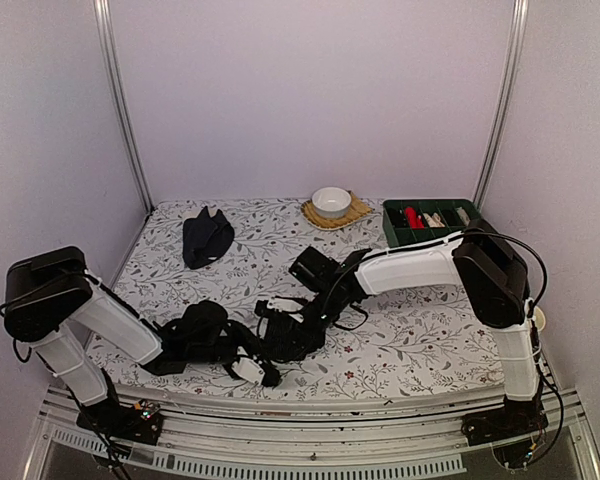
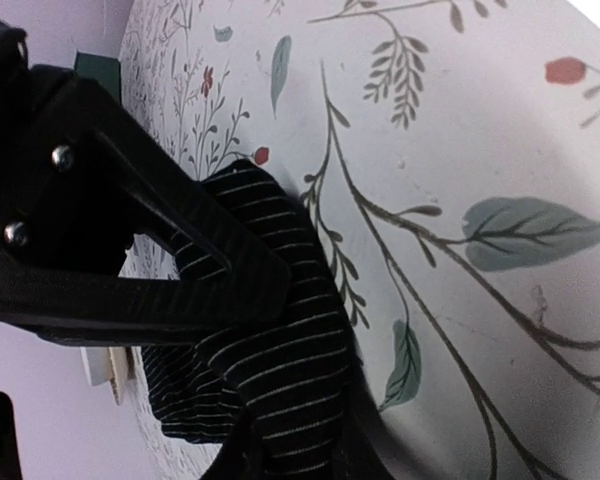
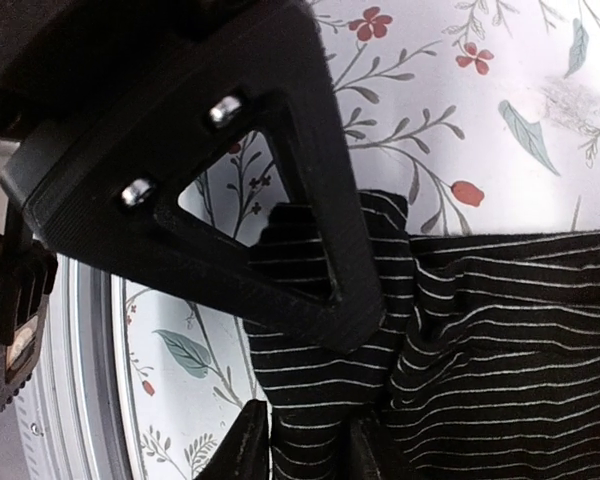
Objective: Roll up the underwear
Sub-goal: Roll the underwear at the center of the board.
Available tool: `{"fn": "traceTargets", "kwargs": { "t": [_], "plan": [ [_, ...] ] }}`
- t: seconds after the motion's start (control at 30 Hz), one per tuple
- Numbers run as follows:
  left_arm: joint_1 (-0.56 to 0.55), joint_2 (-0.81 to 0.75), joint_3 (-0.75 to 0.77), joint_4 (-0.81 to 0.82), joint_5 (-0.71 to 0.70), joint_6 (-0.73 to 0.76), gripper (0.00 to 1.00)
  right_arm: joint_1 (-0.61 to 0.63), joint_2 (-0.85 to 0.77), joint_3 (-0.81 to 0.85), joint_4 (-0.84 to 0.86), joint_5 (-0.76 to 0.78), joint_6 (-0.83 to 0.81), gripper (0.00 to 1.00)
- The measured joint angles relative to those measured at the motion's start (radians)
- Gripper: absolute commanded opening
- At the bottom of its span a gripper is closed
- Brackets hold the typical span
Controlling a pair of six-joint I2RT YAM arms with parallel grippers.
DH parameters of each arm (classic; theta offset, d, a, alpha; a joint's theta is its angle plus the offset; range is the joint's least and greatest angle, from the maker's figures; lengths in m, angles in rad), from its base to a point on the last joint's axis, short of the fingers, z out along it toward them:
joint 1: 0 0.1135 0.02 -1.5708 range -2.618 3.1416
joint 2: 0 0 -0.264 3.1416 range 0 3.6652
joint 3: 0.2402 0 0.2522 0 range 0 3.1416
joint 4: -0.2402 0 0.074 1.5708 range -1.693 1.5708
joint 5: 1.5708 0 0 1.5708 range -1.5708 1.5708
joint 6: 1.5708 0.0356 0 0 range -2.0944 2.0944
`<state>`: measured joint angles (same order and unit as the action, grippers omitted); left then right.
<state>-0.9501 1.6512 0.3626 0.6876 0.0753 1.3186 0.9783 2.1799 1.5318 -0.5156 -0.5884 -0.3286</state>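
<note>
Presently the left end effector (image 2: 280,370) and right end effector (image 3: 325,390) each pinch the striped underwear (image 3: 500,330).

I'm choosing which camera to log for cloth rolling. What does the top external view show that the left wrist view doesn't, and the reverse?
Only the top view: the far underwear lying apart. Only the left wrist view: the thin pale stripes of the near underwear, and the left gripper pinching it up close. Both: the near underwear, the white bowl, the green tray and the flowered tablecloth.
</note>
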Motion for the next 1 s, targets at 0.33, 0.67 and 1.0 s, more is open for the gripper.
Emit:
{"fn": "traceTargets", "kwargs": {
  "t": [0.33,0.67,1.0],
  "plan": [
    [0.038,-0.003,0.172,-0.297,0.07,-0.08,0.04,-0.002,-0.113,-0.128,0.059,0.113,0.019,0.66],
    [0.114,0.053,0.406,-0.679,0.224,-0.137,0.05,0.01,-0.455,-0.433,0.205,0.325,0.068,0.74],
    [0.227,0.139,0.621,-1.023,0.41,-0.152,0.05,0.196,-0.514,-0.563,0.392,0.634,0.01,0.75]
  ]
}}
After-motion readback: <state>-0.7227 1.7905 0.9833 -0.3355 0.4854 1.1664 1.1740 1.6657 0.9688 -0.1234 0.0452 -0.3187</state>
